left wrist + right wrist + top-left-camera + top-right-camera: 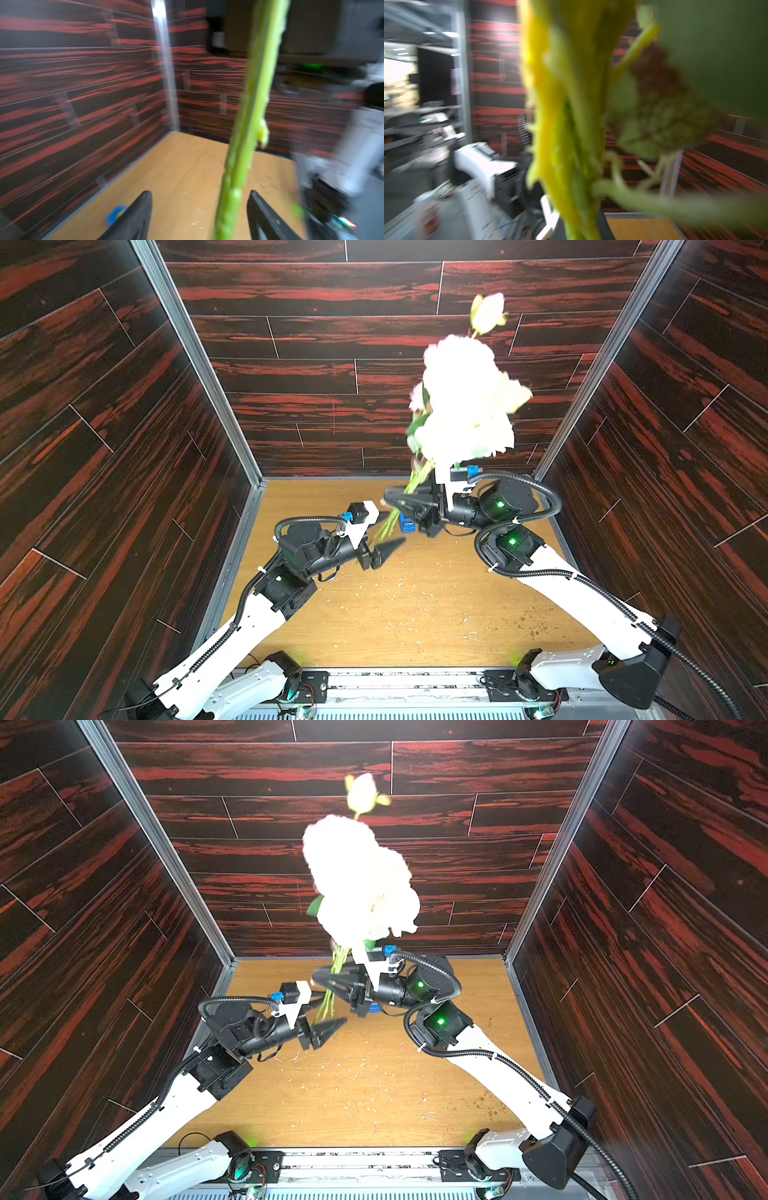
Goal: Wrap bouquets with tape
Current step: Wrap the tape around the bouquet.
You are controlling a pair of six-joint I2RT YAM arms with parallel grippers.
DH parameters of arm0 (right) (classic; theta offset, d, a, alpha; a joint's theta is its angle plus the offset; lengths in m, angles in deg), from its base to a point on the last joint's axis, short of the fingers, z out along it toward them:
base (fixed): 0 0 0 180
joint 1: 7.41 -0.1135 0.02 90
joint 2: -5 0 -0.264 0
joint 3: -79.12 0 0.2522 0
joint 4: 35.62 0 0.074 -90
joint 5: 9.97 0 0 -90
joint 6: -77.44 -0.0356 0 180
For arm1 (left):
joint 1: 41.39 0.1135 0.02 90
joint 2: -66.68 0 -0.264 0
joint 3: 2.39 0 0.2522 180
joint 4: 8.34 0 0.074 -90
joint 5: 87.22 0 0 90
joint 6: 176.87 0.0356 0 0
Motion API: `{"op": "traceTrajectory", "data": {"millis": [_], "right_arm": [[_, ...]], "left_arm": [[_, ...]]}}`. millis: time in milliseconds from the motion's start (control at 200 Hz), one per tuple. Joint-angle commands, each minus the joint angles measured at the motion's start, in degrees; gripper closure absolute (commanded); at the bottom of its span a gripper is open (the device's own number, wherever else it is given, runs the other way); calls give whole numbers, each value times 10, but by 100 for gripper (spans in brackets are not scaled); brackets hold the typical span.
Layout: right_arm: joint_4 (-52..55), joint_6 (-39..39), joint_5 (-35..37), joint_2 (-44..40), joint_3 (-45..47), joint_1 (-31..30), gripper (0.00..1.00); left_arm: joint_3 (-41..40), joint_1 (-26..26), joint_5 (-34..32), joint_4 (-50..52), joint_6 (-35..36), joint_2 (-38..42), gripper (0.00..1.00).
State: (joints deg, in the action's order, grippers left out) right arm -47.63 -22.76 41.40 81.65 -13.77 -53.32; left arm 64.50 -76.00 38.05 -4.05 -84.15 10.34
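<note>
With left gripper (pixel 395 527) gaping wide and empty, jaws either side of stems (pixel 249 104) low down: best closed on them now. Above, bouquet (pixel 461 406) upright over table (pixel 415 614), pinched mid-stem in tightly closed right gripper (pixel 395 498); hold steady. Under that, tape (pixel 406 524), mostly hidden; probably fetch next.

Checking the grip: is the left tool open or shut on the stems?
Open: the left tool has its jaws apart in the left wrist view, green stems passing between them.
</note>
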Motion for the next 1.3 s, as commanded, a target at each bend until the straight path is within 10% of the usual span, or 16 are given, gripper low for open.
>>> {"op": "traceTrajectory", "data": {"millis": [0, 110, 251, 511, 772, 1047, 1298], "right_arm": [[-59, -32, -122, -30, -12, -2, 100], [-148, -89, -166, -30, -1, -1, 100], [-144, -87, -154, -33, -8, -2, 100], [-18, -18, 308, -68, 49, -24, 54], [-8, -48, 352, -9, 31, -25, 52], [22, -71, 372, 37, -3, -26, 58], [-3, -63, 365, 28, 8, -30, 100]], "left_arm": [[14, 1, 179, -22, -24, -8, 26], [12, 1, 226, -116, -99, -32, 42], [12, 0, 208, -153, -117, -43, 100], [0, -15, -44, -140, -23, -21, 100], [-24, -64, -243, -103, 108, -12, 100], [-7, -126, -415, -96, 210, -33, 100], [-2, -142, -495, -107, 228, -50, 91]]}}
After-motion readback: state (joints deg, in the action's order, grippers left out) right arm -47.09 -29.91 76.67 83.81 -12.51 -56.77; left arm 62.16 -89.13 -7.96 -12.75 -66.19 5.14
